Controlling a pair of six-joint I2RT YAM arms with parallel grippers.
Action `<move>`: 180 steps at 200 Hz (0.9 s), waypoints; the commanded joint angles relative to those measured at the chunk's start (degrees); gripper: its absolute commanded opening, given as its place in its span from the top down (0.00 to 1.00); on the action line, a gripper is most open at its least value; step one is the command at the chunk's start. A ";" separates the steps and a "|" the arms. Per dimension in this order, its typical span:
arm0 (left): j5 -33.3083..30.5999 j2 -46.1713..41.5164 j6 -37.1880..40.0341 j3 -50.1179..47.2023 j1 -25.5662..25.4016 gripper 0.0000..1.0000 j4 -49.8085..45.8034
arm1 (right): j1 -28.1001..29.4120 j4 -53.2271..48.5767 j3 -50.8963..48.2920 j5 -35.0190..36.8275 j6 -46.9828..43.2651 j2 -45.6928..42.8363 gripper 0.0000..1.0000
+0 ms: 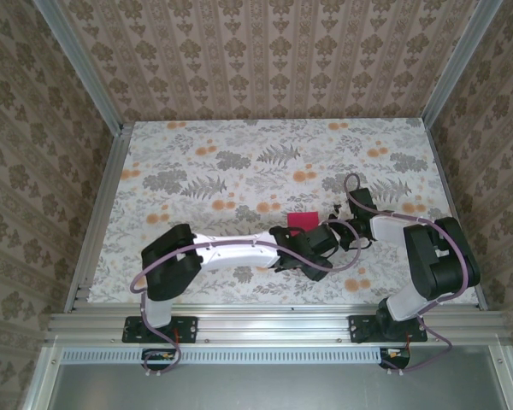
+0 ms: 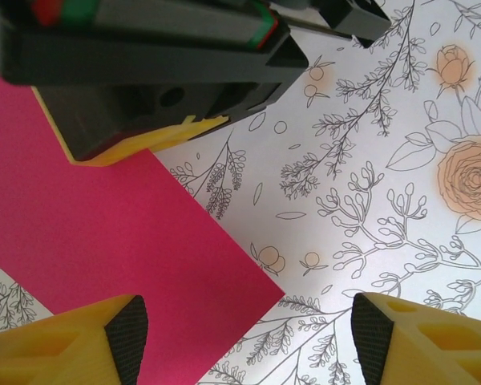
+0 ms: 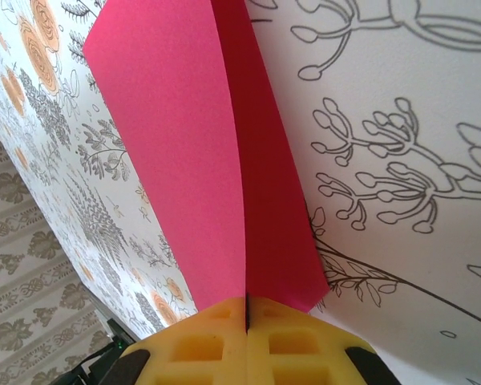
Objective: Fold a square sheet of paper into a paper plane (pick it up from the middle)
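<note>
Yellow right fingers (image 3: 246,325) clench one edge of the creased square sheet of paper (image 3: 184,136) on the worktop (image 3: 409,265), the left fingers (image 2: 72,341) stand released over it, so an early fold seems in hand, and next calls for pressing that crease flat.

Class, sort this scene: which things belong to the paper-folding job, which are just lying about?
Job: pink paper sheet, right claw pinching it, left claw open near it.
Just there: floral table cover, patterned walls, metal frame.
</note>
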 commanded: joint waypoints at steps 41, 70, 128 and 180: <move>-6.02 0.61 0.91 1.63 -0.36 0.44 -2.92 | -0.03 -2.11 0.86 1.14 -0.48 -0.65 0.94; -6.78 0.28 0.76 1.81 -0.32 0.54 -3.20 | -0.07 -2.15 1.04 1.27 -0.74 -0.34 0.93; -7.64 -0.71 0.46 1.15 -0.23 0.82 -3.11 | -0.05 -3.01 1.25 1.57 -1.41 -0.44 0.92; -4.70 -0.94 0.32 0.10 1.44 1.00 -1.82 | -0.03 -5.09 2.13 1.62 -3.08 -1.36 0.84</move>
